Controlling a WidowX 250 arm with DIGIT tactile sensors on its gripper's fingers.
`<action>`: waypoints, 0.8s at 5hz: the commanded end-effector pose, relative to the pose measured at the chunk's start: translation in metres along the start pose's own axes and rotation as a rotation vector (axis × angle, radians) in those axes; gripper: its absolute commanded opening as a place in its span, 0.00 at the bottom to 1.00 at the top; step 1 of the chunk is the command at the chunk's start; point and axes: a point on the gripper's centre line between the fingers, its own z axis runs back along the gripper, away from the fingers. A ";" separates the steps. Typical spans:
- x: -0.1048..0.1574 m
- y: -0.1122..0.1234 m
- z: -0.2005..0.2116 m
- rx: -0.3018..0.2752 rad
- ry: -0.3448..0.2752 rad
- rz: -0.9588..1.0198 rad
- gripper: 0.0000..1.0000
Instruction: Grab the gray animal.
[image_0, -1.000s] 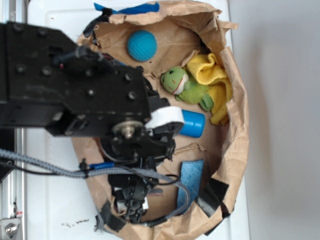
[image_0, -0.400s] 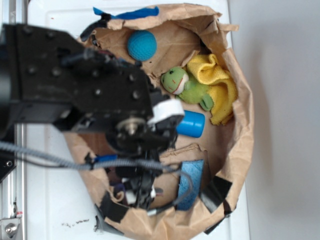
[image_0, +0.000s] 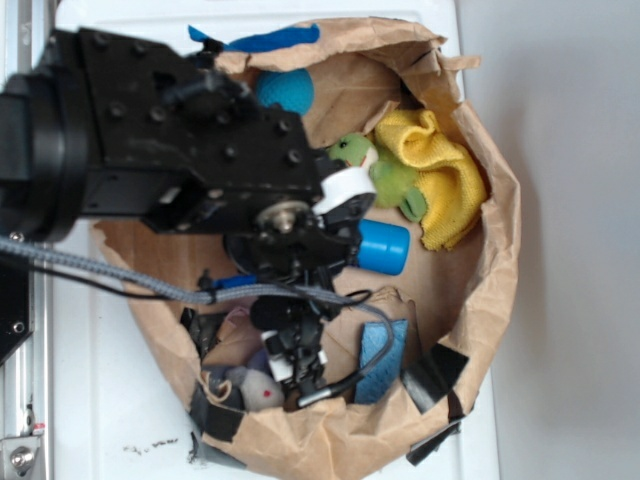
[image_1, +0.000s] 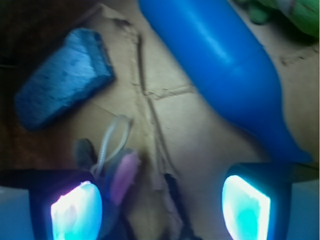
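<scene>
White worktop (image_0: 110, 420) under a crumpled brown paper bag nest (image_0: 490, 250) — plain grey wall to one side. Gripper (image_1: 160, 200) spread wide, empty, just above the small gray plush bunny (image_0: 250, 388) at the nest's taped edge — pink-lined ear (image_1: 124, 175) beside one fingertip.

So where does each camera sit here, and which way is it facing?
Exterior: overhead, looking down into the paper bag; the black arm covers the left half, its jaws by the gray animal.
Wrist: behind the gripper, looking past both open jaws at the bag floor.
Shared: blue bottle, blue sponge, gray animal.
</scene>
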 end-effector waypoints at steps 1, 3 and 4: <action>-0.024 -0.038 0.006 -0.109 0.033 -0.091 1.00; -0.022 -0.053 -0.014 -0.097 0.067 -0.086 1.00; -0.026 -0.060 -0.026 -0.132 0.113 -0.093 1.00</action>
